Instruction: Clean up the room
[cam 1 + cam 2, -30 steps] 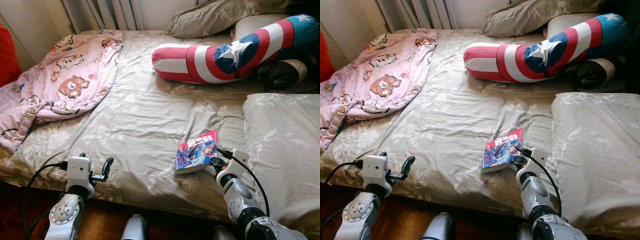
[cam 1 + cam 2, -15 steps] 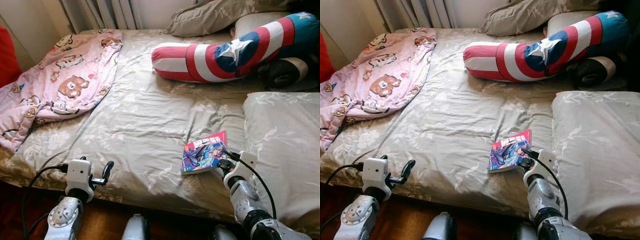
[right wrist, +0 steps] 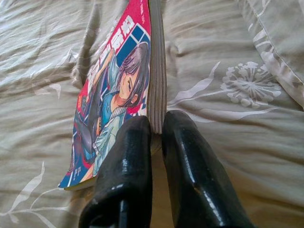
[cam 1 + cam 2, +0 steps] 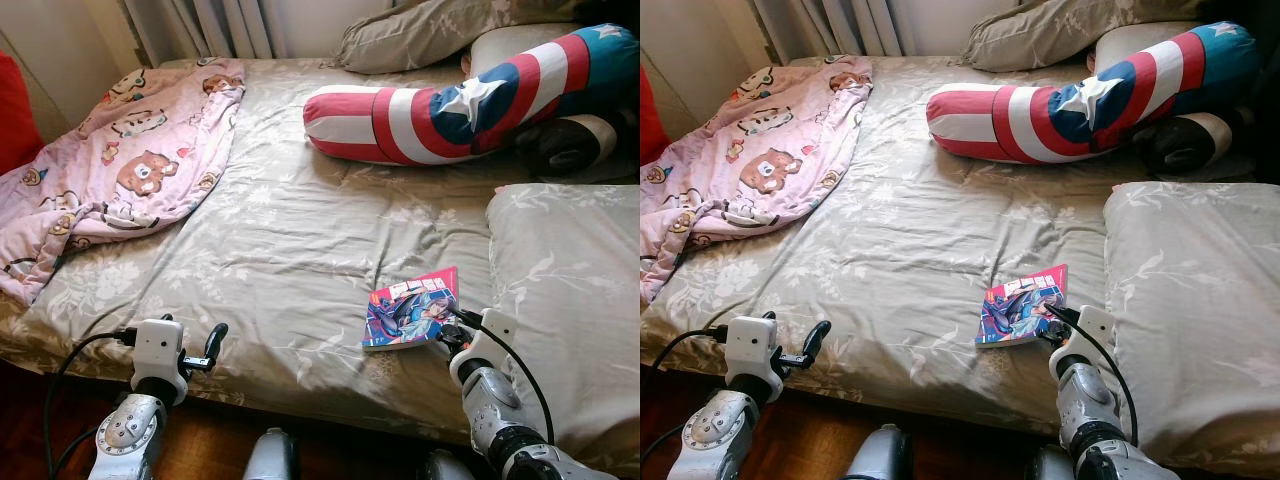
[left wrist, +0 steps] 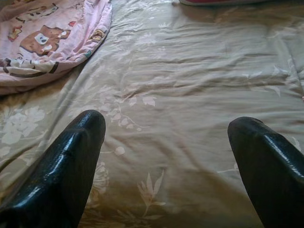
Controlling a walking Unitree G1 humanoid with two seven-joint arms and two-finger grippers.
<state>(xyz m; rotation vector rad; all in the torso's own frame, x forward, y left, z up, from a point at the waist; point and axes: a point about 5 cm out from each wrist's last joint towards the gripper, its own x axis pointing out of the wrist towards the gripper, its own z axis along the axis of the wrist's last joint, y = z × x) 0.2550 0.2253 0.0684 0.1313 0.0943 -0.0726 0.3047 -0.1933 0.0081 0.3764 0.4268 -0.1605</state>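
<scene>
The right gripper is pinching the corner of a comic book between its two black fingers, the book's edge tilting up off the floral bedsheet lying beneath them.

**Q:** What sort of place is this?

**A:** A bedroom in a home. A bed with a beige floral sheet occupies the scene.

**Q:** Which features indicate this?

**A:** Matching pillows, a pink bear-print blanket, a red, white and blue shield-pattern bolster, curtains behind the bed, and a dark wooden floor below its near edge.
</scene>
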